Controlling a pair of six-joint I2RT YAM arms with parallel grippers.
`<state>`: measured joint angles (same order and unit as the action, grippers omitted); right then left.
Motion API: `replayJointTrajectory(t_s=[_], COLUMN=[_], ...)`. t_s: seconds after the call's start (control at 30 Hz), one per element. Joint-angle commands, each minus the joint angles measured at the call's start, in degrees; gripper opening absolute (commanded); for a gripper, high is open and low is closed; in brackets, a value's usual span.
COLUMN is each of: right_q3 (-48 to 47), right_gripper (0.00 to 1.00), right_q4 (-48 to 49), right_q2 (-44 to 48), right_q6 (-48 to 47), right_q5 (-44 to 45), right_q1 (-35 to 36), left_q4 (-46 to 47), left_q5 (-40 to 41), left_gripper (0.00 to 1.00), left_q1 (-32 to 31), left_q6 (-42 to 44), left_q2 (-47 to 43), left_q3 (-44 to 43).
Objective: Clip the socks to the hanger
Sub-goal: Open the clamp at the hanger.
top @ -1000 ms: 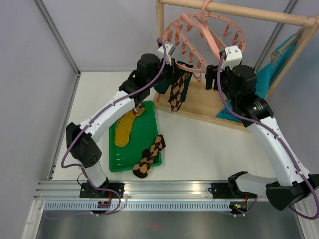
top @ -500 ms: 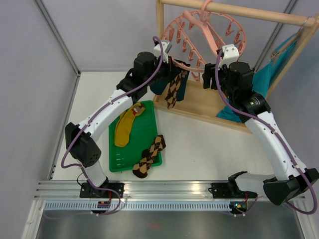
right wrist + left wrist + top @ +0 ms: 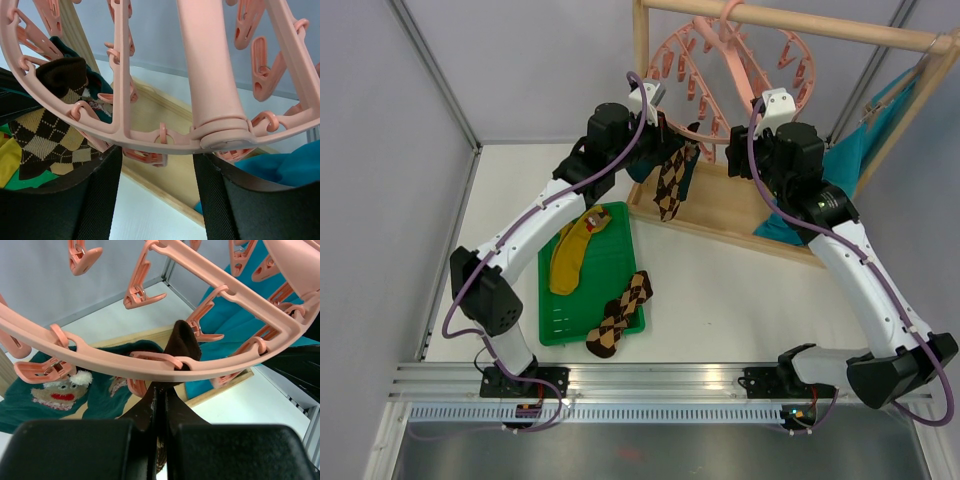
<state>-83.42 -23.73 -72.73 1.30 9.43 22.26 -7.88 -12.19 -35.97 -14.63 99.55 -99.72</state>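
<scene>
- Your left gripper [image 3: 160, 390] has its jaws pressed together on the dark cuff of a brown-and-tan argyle fabric sock [image 3: 670, 182]. In the left wrist view the cuff pokes up against the rim of the round pink plastic hanger [image 3: 730, 65].
- The rest of that sock hangs down from the gripper, in front of the wooden rack frame [image 3: 730, 215].
- Small pink clips [image 3: 140, 292] dangle from the hanger's ring above and around the cuff. You cannot tell whether any clip bites the sock.
- Your right gripper [image 3: 156, 161] stands wide, its black fingers [image 3: 65, 200] on either side of the hanger's lower rim where a crossbar joins it. Contact with the plastic cannot be told.
- A dark teal sock with a red-and-white Christmas figure [image 3: 60, 390] hangs under the ring, just left of the held sock in the left wrist view.
- A flat green plastic tray [image 3: 617, 255] lies on the table. A mustard yellow sock [image 3: 570, 258] rests in it, and a second argyle sock [image 3: 620, 315] lies across its right edge.
- A large turquoise cloth [image 3: 850, 155] drapes on the rack's right side, behind your right arm.
</scene>
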Motion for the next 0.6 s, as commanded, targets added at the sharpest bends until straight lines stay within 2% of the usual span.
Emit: replayJointTrajectory(t_s=[0.0, 0.23, 0.37, 0.57], right_q3=[-1.75, -1.31, -0.96, -0.26], right_gripper=[0.64, 0.61, 0.56, 0.56], right_q4=[6.85, 8.08, 8.7, 9.4], right_q2=[-0.22, -0.13, -0.04, 0.13], right_q6=[-0.42, -0.42, -0.42, -0.77], right_q5=[-1.87, -2.05, -2.22, -3.8], right_q1=[0.06, 0.06, 0.06, 0.06], left_q4=[0.85, 0.5, 0.5, 0.23], left_q5=[-1.0, -1.26, -1.61, -2.05], left_gripper=[0.02, 0.02, 0.02, 0.02], left_q1=[0.46, 0.54, 0.46, 0.46], left_q6=[-0.57, -0.57, -0.66, -0.66], left_q2=[-3.4, -3.48, -3.4, -3.22], left_q3=[-2.85, -2.93, -3.11, -3.64])
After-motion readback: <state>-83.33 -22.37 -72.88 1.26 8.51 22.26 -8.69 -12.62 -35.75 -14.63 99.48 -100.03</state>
